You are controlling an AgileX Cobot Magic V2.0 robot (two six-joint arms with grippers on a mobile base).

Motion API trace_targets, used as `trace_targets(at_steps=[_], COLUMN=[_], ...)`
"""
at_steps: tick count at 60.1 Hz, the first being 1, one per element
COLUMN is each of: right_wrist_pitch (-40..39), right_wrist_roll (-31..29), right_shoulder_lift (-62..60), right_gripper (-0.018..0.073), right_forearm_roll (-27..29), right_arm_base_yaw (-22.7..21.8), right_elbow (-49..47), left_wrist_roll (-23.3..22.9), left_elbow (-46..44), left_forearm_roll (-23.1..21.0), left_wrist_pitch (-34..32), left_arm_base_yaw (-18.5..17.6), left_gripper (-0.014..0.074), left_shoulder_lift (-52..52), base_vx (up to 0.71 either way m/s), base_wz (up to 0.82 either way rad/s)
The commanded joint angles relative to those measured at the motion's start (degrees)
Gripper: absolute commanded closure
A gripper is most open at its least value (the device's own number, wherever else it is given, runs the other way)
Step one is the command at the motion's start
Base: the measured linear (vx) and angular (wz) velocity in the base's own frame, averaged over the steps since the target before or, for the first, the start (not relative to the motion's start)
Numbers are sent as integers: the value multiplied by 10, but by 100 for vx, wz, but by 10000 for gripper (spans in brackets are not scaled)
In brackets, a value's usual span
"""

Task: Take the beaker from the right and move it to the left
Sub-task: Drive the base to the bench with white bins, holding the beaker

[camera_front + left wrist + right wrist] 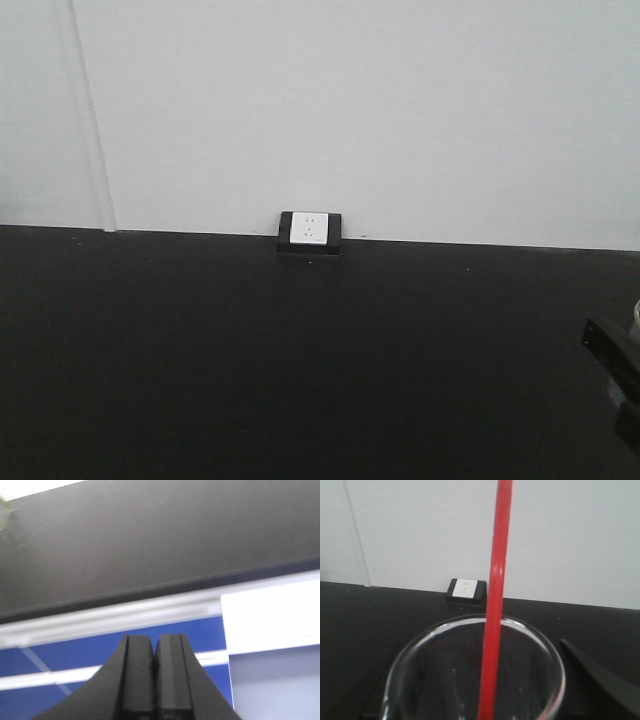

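In the right wrist view the clear glass beaker (445, 625) fills the space between my right gripper's jaws, its rim close under the camera. The long red spoon (499, 580) stands up out of it. My right gripper (479, 647) is shut on the beaker; the right finger (600, 675) lies against its side, and the left finger is barely visible against the dark table. In the front view the right gripper (612, 350) shows only at the far right edge. My left gripper (154, 642) is shut and empty, off the table's front edge.
A black tabletop (300, 350) runs back to a white wall. A small black box with a white socket (310, 232) sits at the table's back edge, also in the right wrist view (466, 590). Below the left gripper there is blue floor (75, 650) and a white panel (270, 615).
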Motion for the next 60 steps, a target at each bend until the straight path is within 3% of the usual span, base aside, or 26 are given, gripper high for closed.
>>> trace_targets(at_steps=[1,28,60], right_wrist_pitch=[-11,-11,-11], right_wrist_roll=[-2,-2,-2], right_shoulder_lift=[-3,-3,-4], right_gripper=[564,564,564], right_forearm_roll=[-5,-5,-5], right_arm_base_yaw=[1,1,1], right_elbow=[-18,-18,-18], left_wrist_roll=[-1,-1,-1], left_elbow=[11,11,11], left_forearm_roll=[0,0,0], left_wrist_pitch=[-44,-44,-44], left_arm_base_yaw=[-4,-4,-4], left_gripper=[603,603,603], left_shoulder_lift=[-4,-4,-4], base_vx=[-32,-33,-25], base_wz=[24,39,64])
